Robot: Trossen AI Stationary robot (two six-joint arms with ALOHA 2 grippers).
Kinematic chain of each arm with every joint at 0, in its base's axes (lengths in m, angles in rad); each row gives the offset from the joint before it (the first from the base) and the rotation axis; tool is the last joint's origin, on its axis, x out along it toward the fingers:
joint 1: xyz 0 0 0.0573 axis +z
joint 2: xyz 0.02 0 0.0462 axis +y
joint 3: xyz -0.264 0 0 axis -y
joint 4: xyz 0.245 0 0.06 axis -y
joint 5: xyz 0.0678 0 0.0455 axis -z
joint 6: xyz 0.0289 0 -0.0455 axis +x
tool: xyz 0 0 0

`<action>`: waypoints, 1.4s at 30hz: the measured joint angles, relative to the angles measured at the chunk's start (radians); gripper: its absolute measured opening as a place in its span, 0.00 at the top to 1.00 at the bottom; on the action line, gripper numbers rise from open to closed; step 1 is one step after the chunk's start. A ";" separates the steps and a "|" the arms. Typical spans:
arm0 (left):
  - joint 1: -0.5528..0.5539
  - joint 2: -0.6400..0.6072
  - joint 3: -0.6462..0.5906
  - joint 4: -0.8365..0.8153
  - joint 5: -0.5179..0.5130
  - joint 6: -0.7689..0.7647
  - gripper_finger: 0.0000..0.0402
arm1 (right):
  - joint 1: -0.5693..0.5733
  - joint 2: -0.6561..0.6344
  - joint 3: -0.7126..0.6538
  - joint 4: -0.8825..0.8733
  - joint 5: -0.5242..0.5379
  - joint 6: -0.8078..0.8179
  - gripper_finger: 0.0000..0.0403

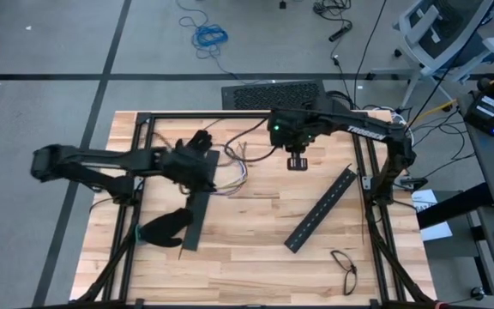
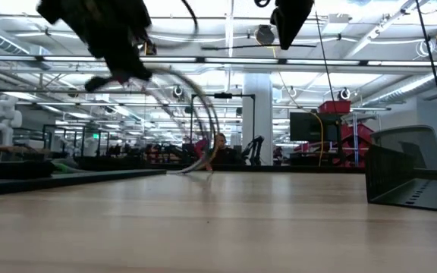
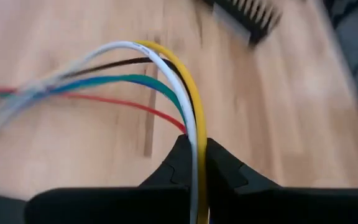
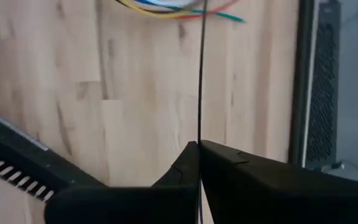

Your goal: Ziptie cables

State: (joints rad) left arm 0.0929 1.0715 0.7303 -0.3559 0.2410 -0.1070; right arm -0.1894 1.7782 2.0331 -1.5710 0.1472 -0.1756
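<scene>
Nearest, in the left wrist view: left end effector (image 3: 194, 163) is pinched tight on the cables (image 3: 166, 81), a bundle of yellow, white, black, teal and red wires that arc up out of the pinch and fan out over the bench (image 3: 73, 143). Right wrist view: right end effector (image 4: 199, 163) is clamped on a ziptie (image 4: 201, 74), a thin dark strip running straight out from the fingertips toward the wire bundle beyond it. From above, the left end effector sits over the left-centre of the bench with the loose wire ends splayed toward the middle; the right end effector hangs just behind centre, close to those ends. Farther out: a slotted bar (image 1: 321, 209) lies diagonally at right-centre, a second one (image 1: 197, 206) under the left arm beside a black glove (image 1: 163, 226), and a pair of eyeglasses (image 1: 345, 265) near the front right. Handling judgement: the wires are light, limp and slippery, so they will splay unless pinched close to the tie point. The ziptie is thin and springy; gripping near its tip should help steer it around the bundle.
</scene>
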 joint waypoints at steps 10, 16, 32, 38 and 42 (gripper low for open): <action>0.019 -0.377 0.001 -0.002 -0.254 -0.237 0.95 | -0.047 0.000 -0.132 -0.001 -0.025 0.044 1.00; 0.020 -0.471 -0.002 0.064 -0.684 -0.226 0.95 | -0.003 0.003 -0.365 0.052 -0.143 0.050 1.00; 0.020 -0.249 -0.218 0.901 -0.798 -0.376 0.95 | 0.119 0.015 -0.457 0.802 -0.259 0.528 1.00; 0.020 -0.236 -0.220 1.028 -0.799 -0.332 0.95 | 0.117 0.021 -0.461 0.850 -0.245 0.572 1.00; 0.007 -0.214 -0.220 1.028 -0.799 -0.362 0.95 | 0.112 0.020 -0.459 0.902 -0.250 0.601 1.00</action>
State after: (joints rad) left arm 0.1002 0.8572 0.5102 0.6721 -0.5578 -0.4686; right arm -0.0776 1.7986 1.5740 -0.6687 -0.1024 0.4258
